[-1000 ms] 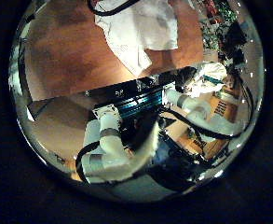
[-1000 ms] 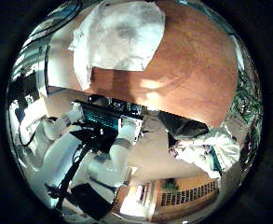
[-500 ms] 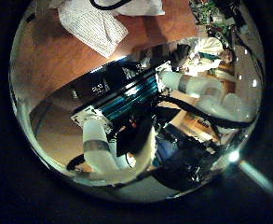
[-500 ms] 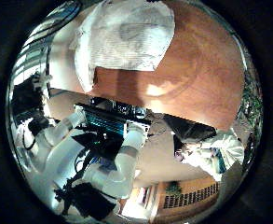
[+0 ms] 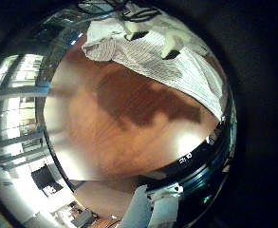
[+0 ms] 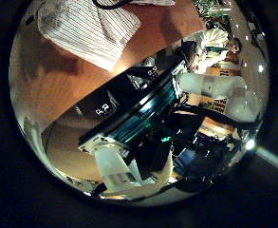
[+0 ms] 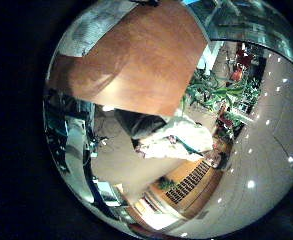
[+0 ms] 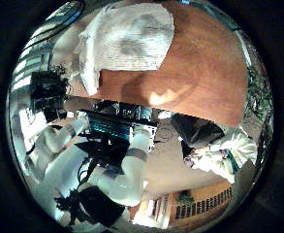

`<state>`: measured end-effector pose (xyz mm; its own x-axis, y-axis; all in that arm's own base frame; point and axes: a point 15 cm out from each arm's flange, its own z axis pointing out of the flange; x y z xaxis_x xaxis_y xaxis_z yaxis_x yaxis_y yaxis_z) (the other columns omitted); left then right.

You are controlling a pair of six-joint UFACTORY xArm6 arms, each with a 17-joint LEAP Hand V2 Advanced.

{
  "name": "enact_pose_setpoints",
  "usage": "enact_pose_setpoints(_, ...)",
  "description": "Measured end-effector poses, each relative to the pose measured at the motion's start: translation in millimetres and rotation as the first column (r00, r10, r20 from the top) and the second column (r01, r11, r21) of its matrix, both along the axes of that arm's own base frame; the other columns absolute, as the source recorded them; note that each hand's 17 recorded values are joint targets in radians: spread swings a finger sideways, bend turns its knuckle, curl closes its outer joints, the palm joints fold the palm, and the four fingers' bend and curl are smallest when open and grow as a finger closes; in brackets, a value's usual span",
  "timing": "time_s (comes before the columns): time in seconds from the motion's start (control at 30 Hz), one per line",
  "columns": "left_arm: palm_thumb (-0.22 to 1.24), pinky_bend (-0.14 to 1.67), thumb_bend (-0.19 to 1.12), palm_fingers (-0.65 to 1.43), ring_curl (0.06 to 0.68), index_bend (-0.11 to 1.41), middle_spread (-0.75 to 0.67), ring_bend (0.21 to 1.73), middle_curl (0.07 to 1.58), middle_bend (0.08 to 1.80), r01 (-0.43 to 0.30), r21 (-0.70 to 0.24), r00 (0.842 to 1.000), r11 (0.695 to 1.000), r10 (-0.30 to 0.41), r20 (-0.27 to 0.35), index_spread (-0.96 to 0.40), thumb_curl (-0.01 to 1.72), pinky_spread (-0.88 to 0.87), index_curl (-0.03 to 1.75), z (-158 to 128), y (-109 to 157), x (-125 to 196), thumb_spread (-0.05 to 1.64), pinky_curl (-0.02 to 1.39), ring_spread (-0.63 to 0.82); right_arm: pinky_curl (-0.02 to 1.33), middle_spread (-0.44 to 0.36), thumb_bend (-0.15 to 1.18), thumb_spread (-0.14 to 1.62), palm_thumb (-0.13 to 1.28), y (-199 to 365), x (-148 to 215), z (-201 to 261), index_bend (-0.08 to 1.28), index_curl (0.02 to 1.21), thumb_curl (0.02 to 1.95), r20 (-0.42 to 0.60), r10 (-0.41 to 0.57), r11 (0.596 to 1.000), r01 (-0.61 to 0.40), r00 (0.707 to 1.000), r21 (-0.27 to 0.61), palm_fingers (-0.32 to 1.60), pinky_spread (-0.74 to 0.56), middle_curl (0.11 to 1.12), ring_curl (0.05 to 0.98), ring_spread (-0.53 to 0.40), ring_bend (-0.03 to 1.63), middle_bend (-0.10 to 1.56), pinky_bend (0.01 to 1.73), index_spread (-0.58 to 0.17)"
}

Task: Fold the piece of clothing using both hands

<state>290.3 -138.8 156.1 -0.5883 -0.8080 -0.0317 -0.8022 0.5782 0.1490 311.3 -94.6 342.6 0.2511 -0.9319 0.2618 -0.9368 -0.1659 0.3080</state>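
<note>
A striped piece of clothing (image 5: 167,62) lies spread on the wooden table (image 5: 120,123), reaching to the table's edge. Two fingertips (image 5: 171,44) of my left hand (image 5: 139,24) show in front of the cloth, relaxed and holding nothing, and the hand hangs above the table. The left thumb side view has the same clothing (image 6: 86,33) on the table (image 6: 53,85) near its edge. From the right palm the clothing (image 8: 127,39) lies flat at one end of the table (image 8: 205,68), well away from that palm. It also shows as a strip (image 7: 86,35) beside the bare table (image 7: 136,60). None of my right hand shows.
The table's front edge (image 8: 142,97) runs below the clothing, with equipment (image 8: 112,124) and the robot arms' white bodies (image 8: 132,165) under it. Racked equipment (image 6: 139,104) also sits beneath the edge in the left thumb side view.
The left palm's view has swung, and the robot's base now fills more of it, so that hand has moved nearer the base. The right palm's view has barely shifted.
</note>
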Motion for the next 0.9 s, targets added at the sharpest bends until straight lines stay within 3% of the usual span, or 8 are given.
enact_pose_setpoints(0.13, 0.01, 0.37, -0.03, -0.05, 0.197, 0.14, 0.45, 0.61, 0.29, 0.18, -0.014, -0.005, 1.000, 1.000, 0.014, 0.002, 0.06, 0.29, 0.56, 0.29, -18, -3, 12, 0.83, 0.32, 0.54, 0.30, 0.041, -0.07, 1.08, -0.10, 0, 1, -3, 0.16, 0.29, 0.04, -0.007, -0.008, 1.000, 0.008, 1.000, -0.002, 0.13, 0.39, 0.34, 0.262, 0.163, 0.36, 0.20, 0.39, -0.316)
enact_pose_setpoints(0.3, 0.17, 0.39, 0.00, -0.04, 0.209, 0.12, 0.45, 0.65, 0.30, 0.19, -0.056, 0.005, 0.998, 0.998, 0.055, 0.009, 0.10, 0.32, 0.55, 0.25, -38, -10, 22, 0.91, 0.32, 0.54, 0.30, 0.038, -0.07, 1.08, -0.10, 0, 1, -4, 0.16, 0.29, 0.04, -0.003, -0.021, 1.000, 0.021, 1.000, -0.006, 0.13, 0.39, 0.34, 0.263, 0.160, 0.35, 0.20, 0.38, -0.315)
enact_pose_setpoints(0.6, 0.31, 0.31, -0.02, 0.15, 0.215, 0.17, 0.28, 0.68, 0.35, 0.28, -0.058, 0.052, 0.998, 0.997, 0.058, 0.013, 0.16, 0.33, 0.52, 0.28, -39, -21, 30, 0.95, 0.30, 0.44, 0.30, 0.029, -0.07, 1.07, -0.10, -1, 1, -3, 0.16, 0.29, 0.04, 0.000, -0.022, 1.000, 0.022, 1.000, -0.007, 0.14, 0.39, 0.34, 0.264, 0.159, 0.35, 0.19, 0.38, -0.321)
enact_pose_setpoints(0.73, 0.38, 0.21, -0.01, 0.37, 0.220, 0.18, 0.12, 0.71, 0.42, 0.48, -0.043, 0.081, 0.999, 0.996, 0.042, 0.016, 0.11, 0.34, 0.43, 0.30, -37, -24, 30, 0.95, 0.27, 0.24, 0.30, 0.027, -0.07, 1.07, -0.10, -2, 0, -1, 0.17, 0.29, 0.04, 0.005, -0.024, 1.000, 0.024, 1.000, -0.006, 0.14, 0.39, 0.34, 0.264, 0.159, 0.34, 0.19, 0.37, -0.324)
enact_pose_setpoints(0.8, 0.48, 0.17, 0.02, 0.57, 0.226, 0.22, 0.02, 0.77, 0.46, 0.63, -0.040, 0.088, 0.999, 0.995, 0.038, 0.024, 0.04, 0.35, 0.30, 0.32, -33, -23, 31, 0.97, 0.25, 0.06, 0.30, 0.027, -0.07, 1.07, -0.10, -2, 0, -1, 0.17, 0.30, 0.04, 0.004, -0.022, 1.000, 0.022, 1.000, -0.006, 0.15, 0.39, 0.34, 0.265, 0.159, 0.34, 0.19, 0.37, -0.327)
enact_pose_setpoints(0.9, 0.68, 0.30, 0.10, 0.93, 0.296, 0.24, -0.12, 0.97, 0.55, 0.76, -0.039, 0.094, 0.999, 0.995, 0.036, 0.039, -0.07, 0.42, 0.02, 0.35, -23, -23, 37, 1.02, 0.28, -0.19, 0.30, 0.024, -0.07, 1.07, -0.11, -3, 0, -2, 0.17, 0.30, 0.04, 0.001, -0.023, 1.000, 0.023, 1.000, -0.006, 0.15, 0.39, 0.34, 0.266, 0.160, 0.34, 0.19, 0.37, -0.330)
